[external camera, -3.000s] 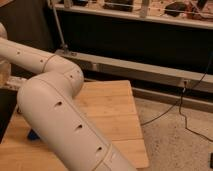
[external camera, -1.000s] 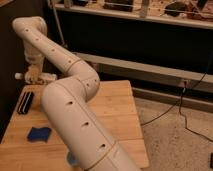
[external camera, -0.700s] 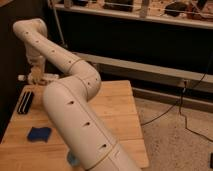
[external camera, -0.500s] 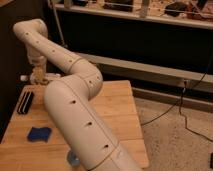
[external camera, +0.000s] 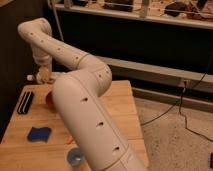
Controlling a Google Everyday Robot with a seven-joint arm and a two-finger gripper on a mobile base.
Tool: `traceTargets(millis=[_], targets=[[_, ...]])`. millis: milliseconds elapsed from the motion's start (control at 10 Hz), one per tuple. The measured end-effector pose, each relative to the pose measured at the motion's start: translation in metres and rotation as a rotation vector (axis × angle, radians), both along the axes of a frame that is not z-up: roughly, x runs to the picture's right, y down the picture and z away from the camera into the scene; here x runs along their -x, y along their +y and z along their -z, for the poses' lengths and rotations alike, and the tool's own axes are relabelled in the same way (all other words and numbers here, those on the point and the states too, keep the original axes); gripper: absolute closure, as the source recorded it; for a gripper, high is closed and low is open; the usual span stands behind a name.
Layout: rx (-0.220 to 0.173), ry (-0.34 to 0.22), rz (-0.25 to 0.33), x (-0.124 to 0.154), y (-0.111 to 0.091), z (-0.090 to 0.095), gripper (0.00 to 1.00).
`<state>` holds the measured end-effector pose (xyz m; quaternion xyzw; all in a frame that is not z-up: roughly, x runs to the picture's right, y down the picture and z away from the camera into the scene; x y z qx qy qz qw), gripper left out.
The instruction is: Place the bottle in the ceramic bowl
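My gripper (external camera: 43, 75) hangs from the arm's wrist at the far left, above the back left of the wooden table (external camera: 117, 107). It is shut with no bottle in it. The ceramic bowl (external camera: 49, 99), orange-red, sits on the table just below and slightly right of the gripper. My white arm hides most of the bowl. The gripper is above the bowl's left rim and apart from it.
A flat black object (external camera: 25, 102) lies at the table's left edge. A blue sponge (external camera: 39, 134) lies at the front left. A small light-blue cup (external camera: 76, 156) stands at the front beside my arm. A dark wall and a shelf are behind.
My gripper has moved to the right and slightly down, from over the table's left edge to above the bowl. The arm has swung with it.
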<state>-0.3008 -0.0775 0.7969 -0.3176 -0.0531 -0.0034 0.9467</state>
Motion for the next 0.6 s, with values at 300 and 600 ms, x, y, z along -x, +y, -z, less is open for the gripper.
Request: traceTargets(millis=[300, 600], targets=[[-0.021, 0.015, 0.08, -0.009, 0.032, -0.002, 1.0], [-0.071, 0.026, 0.114, 0.006, 0.046, 0.0, 1.0]])
